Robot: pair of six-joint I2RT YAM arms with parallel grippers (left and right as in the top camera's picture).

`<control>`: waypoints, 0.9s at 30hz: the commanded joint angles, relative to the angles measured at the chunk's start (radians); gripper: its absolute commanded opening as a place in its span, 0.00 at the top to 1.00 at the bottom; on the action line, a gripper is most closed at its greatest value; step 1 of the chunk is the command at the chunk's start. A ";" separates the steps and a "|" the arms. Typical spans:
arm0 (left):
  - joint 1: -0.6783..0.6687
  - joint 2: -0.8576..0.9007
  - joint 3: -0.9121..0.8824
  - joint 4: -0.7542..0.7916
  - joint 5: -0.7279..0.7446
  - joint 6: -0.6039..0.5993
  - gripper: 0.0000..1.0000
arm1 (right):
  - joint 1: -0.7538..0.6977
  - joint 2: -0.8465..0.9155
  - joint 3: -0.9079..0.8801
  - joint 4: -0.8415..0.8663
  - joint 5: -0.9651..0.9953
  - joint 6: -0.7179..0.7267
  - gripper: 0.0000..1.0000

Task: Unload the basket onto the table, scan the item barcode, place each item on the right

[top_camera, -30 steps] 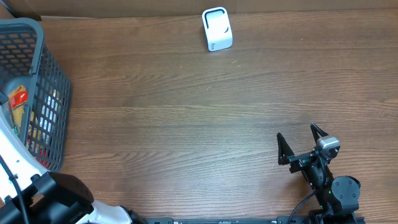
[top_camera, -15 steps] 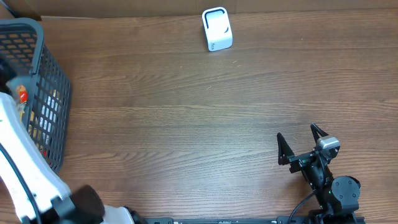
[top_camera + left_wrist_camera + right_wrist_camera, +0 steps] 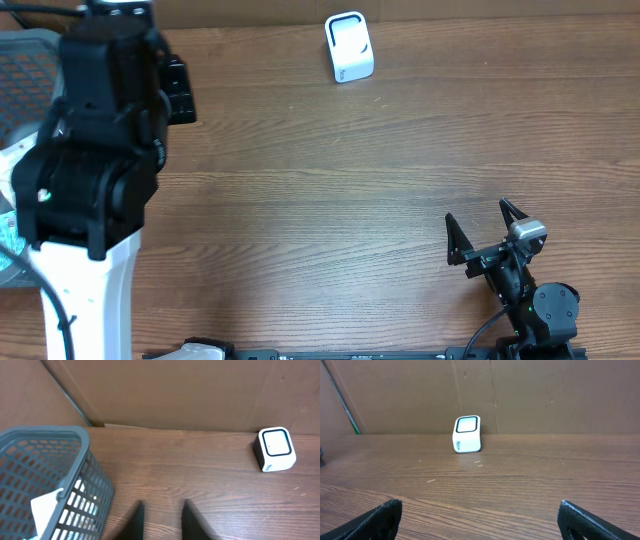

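The white barcode scanner (image 3: pixel 349 46) with its dark window stands at the table's back edge, also seen in the left wrist view (image 3: pixel 274 449) and the right wrist view (image 3: pixel 467 434). The grey mesh basket (image 3: pixel 45 442) sits at the far left, with a white item (image 3: pixel 47 507) showing through its wall. No barcode shows. My left gripper (image 3: pixel 163 503) hovers high over the wood just right of the basket, open a little, with bare table between its fingers. My right gripper (image 3: pixel 477 212) rests wide open at the front right, holding nothing (image 3: pixel 479 507).
In the overhead view my raised left arm (image 3: pixel 95 160) covers most of the basket (image 3: pixel 30 50). A brown cardboard wall (image 3: pixel 175 390) runs along the table's back edge behind scanner and basket.
My left arm has swung up from the front left corner to above the basket's right side, and its jaws have parted slightly. The right arm has not moved.
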 commanded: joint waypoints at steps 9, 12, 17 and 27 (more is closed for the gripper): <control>0.320 0.003 0.003 0.009 0.038 -0.146 0.00 | 0.001 -0.008 0.010 0.003 0.006 0.003 0.00; 0.526 0.003 0.003 0.002 0.187 -0.192 0.00 | 0.001 -0.008 0.010 0.003 0.006 0.003 0.00; 0.866 0.035 -0.013 -0.002 0.414 -0.198 0.00 | 0.001 -0.008 0.010 0.003 0.006 0.003 0.00; 1.157 0.233 -0.164 0.002 0.502 0.042 0.00 | 0.001 -0.008 0.010 0.003 0.005 0.003 0.00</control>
